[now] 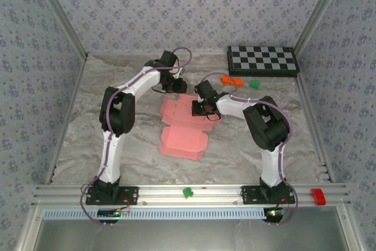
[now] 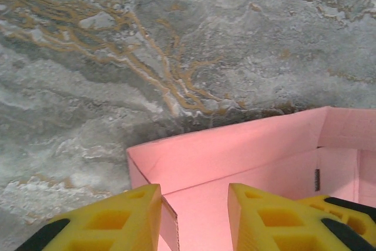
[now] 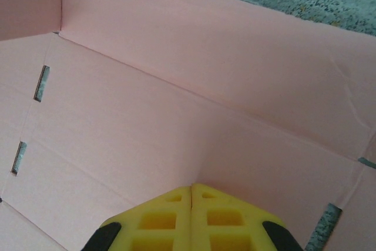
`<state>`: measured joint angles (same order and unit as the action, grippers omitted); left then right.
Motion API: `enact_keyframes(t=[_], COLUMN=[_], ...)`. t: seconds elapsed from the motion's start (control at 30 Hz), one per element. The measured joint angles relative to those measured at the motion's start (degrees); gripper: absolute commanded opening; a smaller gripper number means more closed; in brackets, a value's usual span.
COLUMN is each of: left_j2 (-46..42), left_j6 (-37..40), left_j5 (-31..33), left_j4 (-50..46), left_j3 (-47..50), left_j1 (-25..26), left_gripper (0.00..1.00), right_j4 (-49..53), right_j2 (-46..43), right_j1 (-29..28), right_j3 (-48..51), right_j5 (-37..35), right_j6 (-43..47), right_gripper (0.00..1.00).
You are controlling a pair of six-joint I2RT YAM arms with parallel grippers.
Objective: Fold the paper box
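Note:
The paper box point(image 1: 182, 139) is a salmon-pink die-cut sheet lying mid-table, with its far part partly raised. My left gripper point(image 1: 172, 86) hangs over the sheet's far edge. In the left wrist view its yellow fingers point(image 2: 138, 216) stand apart over the box floor point(image 2: 235, 151). A raised far wall stands ahead of them, and a short side flap's cut edge rests against the left finger's inner face. My right gripper point(image 1: 202, 109) is on the sheet's right part. In the right wrist view it point(image 3: 192, 189) is shut with nothing between its tips, which rest on the pink panel point(image 3: 147, 116) below an upright wall.
A checkerboard point(image 1: 263, 60) lies at the back right. Small orange blocks point(image 1: 230, 80) and a green block point(image 1: 255, 84) sit in front of it. On the near rail are a green piece point(image 1: 187, 192) and a red piece point(image 1: 317, 196). Marbled tabletop point(image 1: 117, 116) surrounds the sheet.

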<state>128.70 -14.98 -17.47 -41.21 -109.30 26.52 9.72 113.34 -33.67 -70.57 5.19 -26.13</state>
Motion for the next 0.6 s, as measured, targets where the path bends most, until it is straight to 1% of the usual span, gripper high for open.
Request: enact_keyframes(t=[0.37,0.6], left_j2=[3.4,3.4], left_j6=[-0.1,-0.1], left_j5=[-0.4,-0.1], left_j4=[-0.7,-1.0], left_j3=[-1.9,-2.3], left_j1=[1.2,1.1], left_gripper=[0.34,0.35], right_j4=[-0.3,-2.6], right_j2=[-0.1,-0.9], right_j1=[0.0,0.0], right_j3=[0.2,2.1], right_j5=[0.2,0.2], right_j6=[0.0,-0.2], right_gripper=[0.01,0.01])
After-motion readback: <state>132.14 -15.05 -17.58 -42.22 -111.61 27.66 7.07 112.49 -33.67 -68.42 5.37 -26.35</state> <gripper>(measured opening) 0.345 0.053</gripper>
